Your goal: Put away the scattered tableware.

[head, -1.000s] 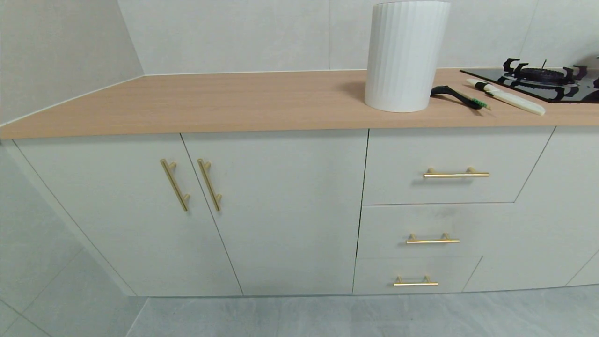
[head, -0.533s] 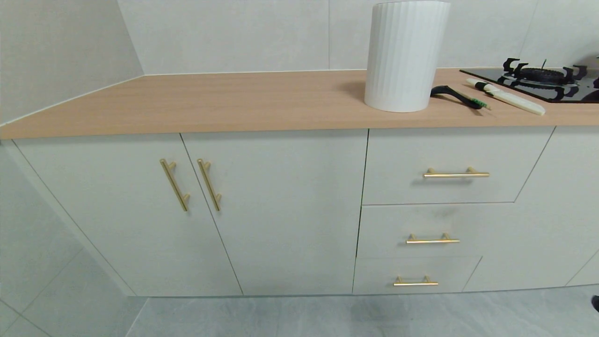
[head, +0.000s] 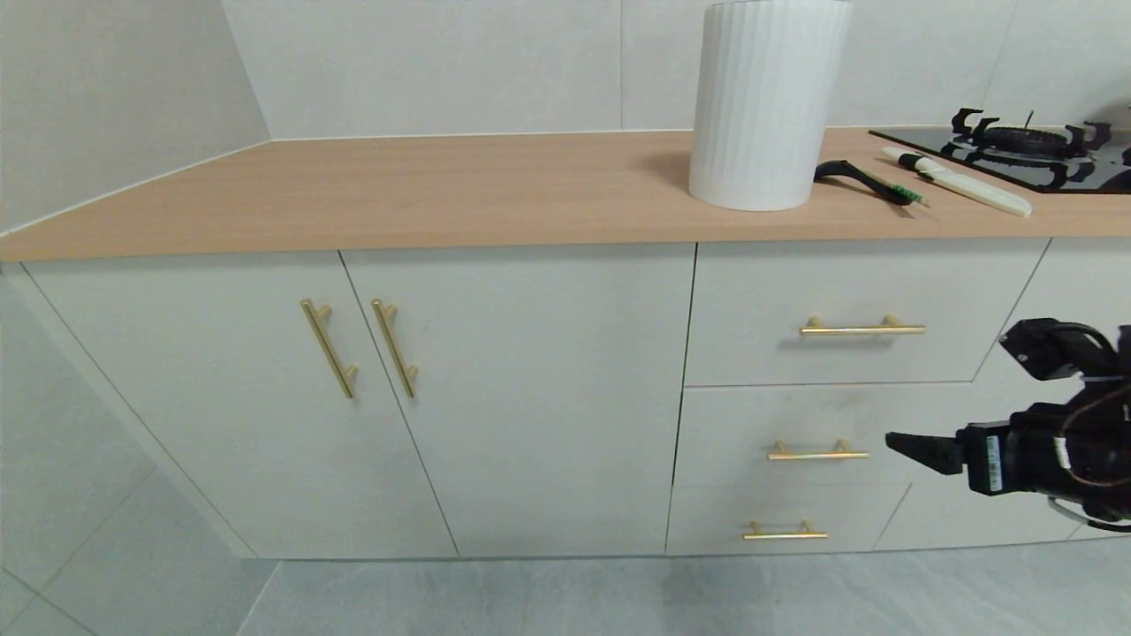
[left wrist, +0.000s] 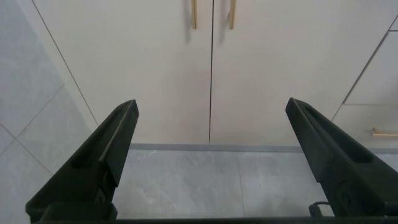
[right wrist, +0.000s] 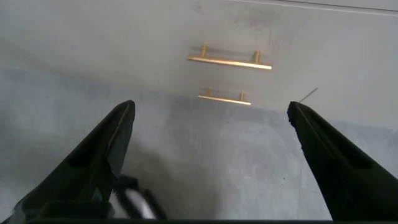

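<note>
Cream-coloured knife [head: 959,183] and black-handled utensil [head: 870,181] lie on the wooden surface [head: 398,190], upper right of the head frame, beside the white ribbed holder [head: 764,106]. Expect them light, stiff, low-lying; pinch each across its handle. Your left jaws and right jaws are spread, empty.

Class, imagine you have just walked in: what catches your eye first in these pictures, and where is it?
A tall ribbed white container stands on the wooden countertop, with a black-handled utensil and a white knife lying beside it toward the stove. Lower down, the right gripper hangs open before the drawers, level with the middle drawer handle.
</note>
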Controlling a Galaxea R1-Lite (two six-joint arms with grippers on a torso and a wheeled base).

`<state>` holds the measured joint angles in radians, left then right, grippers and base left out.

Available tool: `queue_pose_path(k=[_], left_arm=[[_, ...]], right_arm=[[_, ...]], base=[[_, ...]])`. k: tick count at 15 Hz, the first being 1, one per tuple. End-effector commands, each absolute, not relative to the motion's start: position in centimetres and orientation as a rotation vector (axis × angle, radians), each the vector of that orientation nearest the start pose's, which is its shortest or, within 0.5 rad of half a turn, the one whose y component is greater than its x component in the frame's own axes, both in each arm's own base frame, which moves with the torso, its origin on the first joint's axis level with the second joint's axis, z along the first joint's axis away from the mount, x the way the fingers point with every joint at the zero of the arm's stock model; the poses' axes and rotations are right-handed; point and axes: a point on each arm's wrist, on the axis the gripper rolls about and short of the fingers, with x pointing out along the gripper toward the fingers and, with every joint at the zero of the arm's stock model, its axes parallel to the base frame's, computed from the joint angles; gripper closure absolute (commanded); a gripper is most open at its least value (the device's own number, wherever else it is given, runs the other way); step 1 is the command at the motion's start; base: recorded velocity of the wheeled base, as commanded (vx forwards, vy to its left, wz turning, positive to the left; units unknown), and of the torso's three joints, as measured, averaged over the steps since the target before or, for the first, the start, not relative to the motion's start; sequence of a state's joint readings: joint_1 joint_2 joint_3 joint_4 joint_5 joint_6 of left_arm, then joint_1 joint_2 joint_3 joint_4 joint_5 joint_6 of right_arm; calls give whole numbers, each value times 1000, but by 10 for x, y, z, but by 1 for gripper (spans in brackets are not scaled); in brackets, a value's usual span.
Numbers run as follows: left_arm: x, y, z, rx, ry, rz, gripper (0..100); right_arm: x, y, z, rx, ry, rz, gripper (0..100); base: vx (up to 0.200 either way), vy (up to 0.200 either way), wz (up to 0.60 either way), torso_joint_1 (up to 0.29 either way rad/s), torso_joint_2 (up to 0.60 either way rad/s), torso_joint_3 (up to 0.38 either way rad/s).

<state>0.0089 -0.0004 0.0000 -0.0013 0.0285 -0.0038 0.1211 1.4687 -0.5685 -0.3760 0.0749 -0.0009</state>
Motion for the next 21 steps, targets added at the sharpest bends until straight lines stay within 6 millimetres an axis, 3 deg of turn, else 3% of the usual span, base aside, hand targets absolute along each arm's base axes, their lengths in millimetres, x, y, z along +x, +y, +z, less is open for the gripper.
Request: queue_pose_path(k=[1,2,5,10,21], left_arm=[[-23,0,76,-5,-2,38,0],[-23,0,76,-5,-2,38,0],[-23,0,76,-5,-2,38,0],[-23,0,76,-5,-2,38,0],[-23,0,76,-5,-2,38,0]], right_arm=[[259,33,116,-26,648,165,0],[274,34,95,-43,669,120,0],[297,35,55,-40,606,37,0],[318,38,7,-38,466,1,0],[346,47,-19,-42,350,-58,0]], base=[[0,0,0,0,0,0],[0,0,0,0,0,0],[0,0,0,0,0,0],[0,0,0,0,0,0],[0,0,0,0,0,0]])
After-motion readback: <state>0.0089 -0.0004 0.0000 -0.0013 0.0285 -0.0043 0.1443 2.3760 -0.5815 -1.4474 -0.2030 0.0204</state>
